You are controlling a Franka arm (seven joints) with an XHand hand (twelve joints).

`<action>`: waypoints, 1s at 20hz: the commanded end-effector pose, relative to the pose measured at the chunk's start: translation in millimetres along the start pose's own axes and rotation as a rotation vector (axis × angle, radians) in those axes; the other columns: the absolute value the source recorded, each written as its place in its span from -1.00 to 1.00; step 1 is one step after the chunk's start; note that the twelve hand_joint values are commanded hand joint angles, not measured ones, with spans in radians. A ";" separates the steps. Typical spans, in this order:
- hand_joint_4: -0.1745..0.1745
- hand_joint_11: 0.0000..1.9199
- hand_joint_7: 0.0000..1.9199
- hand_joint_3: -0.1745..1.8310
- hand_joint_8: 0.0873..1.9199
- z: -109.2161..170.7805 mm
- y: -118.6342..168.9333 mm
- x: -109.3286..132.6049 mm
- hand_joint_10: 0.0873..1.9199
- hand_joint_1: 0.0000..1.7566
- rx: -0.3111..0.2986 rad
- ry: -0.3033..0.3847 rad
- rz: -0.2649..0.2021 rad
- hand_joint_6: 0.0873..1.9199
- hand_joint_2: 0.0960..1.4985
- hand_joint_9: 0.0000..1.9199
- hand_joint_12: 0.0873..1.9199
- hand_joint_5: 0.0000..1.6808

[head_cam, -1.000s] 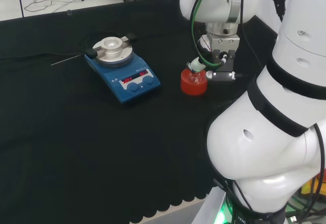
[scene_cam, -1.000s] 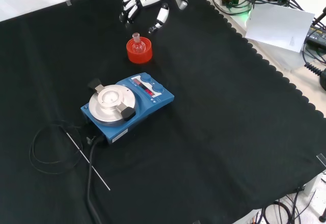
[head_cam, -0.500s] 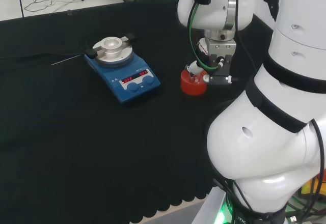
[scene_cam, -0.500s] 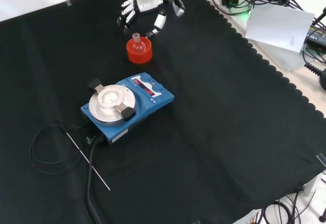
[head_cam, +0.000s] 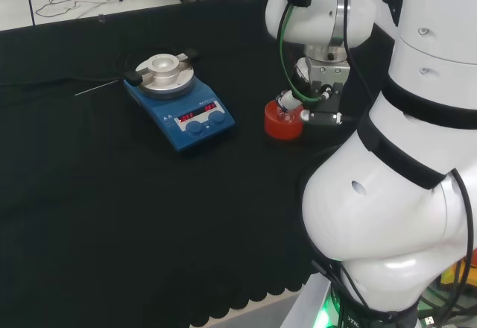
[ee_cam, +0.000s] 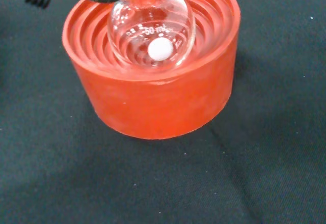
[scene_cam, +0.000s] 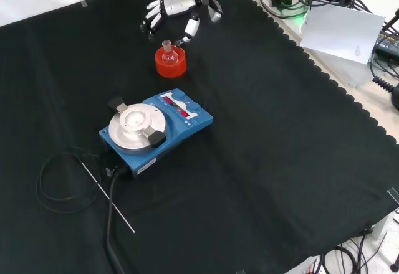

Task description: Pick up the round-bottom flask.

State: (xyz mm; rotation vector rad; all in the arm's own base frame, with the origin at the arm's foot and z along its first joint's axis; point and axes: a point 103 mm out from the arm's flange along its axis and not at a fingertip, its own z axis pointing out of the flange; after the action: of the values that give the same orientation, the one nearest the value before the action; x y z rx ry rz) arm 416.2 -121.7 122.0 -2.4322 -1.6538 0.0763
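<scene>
The round-bottom flask (ee_cam: 152,28) sits upright in the red ribbed stand (ee_cam: 153,89) on the black cloth of the table (scene_cam: 280,149). In the wrist view the clear bulb rests in the stand's ringed hollow, with a small white pellet (ee_cam: 160,48) lying at its bottom and pale print on the glass that is not read off here.

In the front view the flask (scene_cam: 166,50) shows as a short clear neck rising from the stand (scene_cam: 170,63), and the hand (scene_cam: 177,12) hangs at about 12 o'clock from it, just beyond and above. Its fingers (scene_cam: 191,27) are spread and only slightly bent, pointing down toward the flask, holding nothing and apart from the glass.

In the head view the stand (head_cam: 283,121) sits at about 3 o'clock from the blue stirrer plate (head_cam: 181,102). There the wrist and its cables stand before most of the hand (head_cam: 288,101), with a white fingertip close over the stand's top.

The front view also takes in the stirrer plate (scene_cam: 156,129) at about 6 o'clock from the stand, well apart from it, with a thin metal rod (scene_cam: 107,192) and a black cable (scene_cam: 56,177) at its 7 o'clock. The plate's red display is lit.
</scene>
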 end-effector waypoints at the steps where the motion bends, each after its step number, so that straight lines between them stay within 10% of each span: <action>1: -0.15 -0.86 -0.77 -0.21 -0.41 4.1 5.2 -6.3 -0.37 -0.03 0.011 0.015 0.013 -0.54 -0.15 -0.54 0.42 -0.26; 20: -0.25 -0.83 -0.75 -0.20 -0.40 7.5 13.0 3.2 -0.37 -0.03 0.017 0.001 -0.010 -0.44 -0.15 -0.52 0.42 -0.08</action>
State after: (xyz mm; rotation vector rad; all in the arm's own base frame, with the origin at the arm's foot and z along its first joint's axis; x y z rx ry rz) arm 427.2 -121.2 111.6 -2.4049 -1.6567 0.0748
